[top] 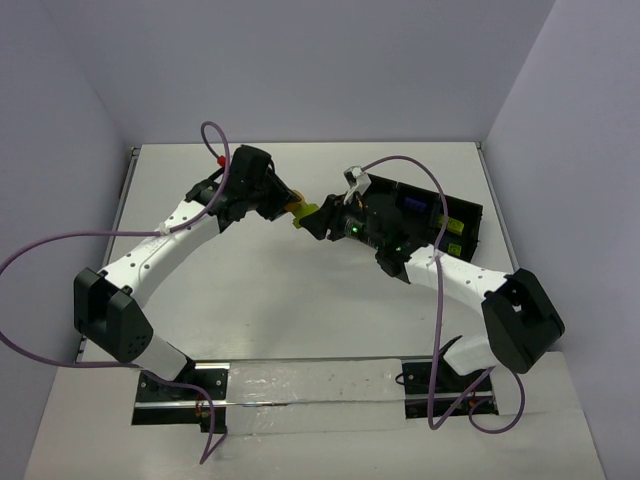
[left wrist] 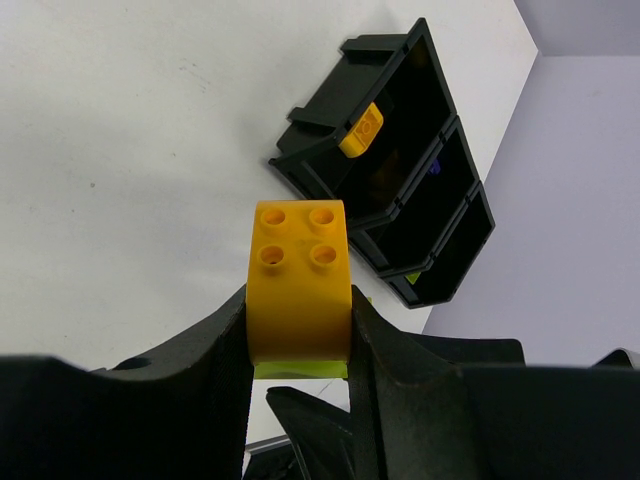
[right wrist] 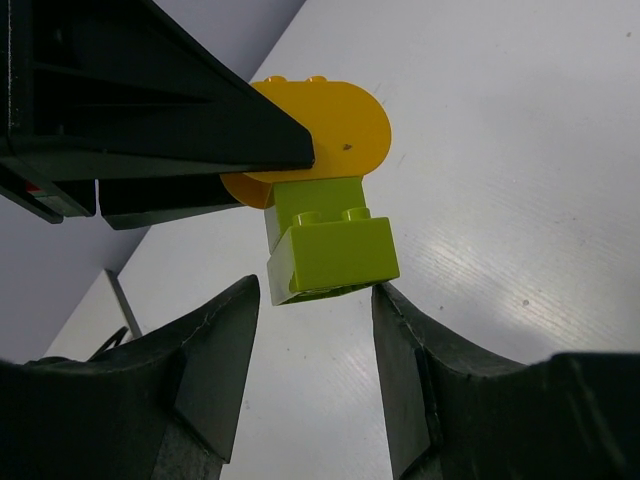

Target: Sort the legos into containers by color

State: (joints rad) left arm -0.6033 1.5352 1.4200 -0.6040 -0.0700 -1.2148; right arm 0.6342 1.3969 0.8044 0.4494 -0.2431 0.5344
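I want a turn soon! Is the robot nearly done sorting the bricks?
Partly. The tray already holds a yellow piece, a blue one and a green one, each in its own section. The left hand grips a yellow brick with a green brick stuck on; the open right hand flanks it. Splitting and dropping both remain.

A plain white matte tabletop (top: 300, 310) fills the middle of the overhead view. Smooth pale lavender-grey panels box it in: a back wall panel (top: 300, 60) at 12 o'clock, a side wall panel (top: 50, 150) slanting along 9 o'clock, and another side panel (top: 585, 120) along 3 o'clock. A thin grey metal rail (top: 126, 190) edges the tabletop at 9 o'clock. A glossy reflective strip (top: 310, 385) crosses the near edge at 6 o'clock. The light is soft and even, leaving a faint sheen on the tabletop in the right wrist view.
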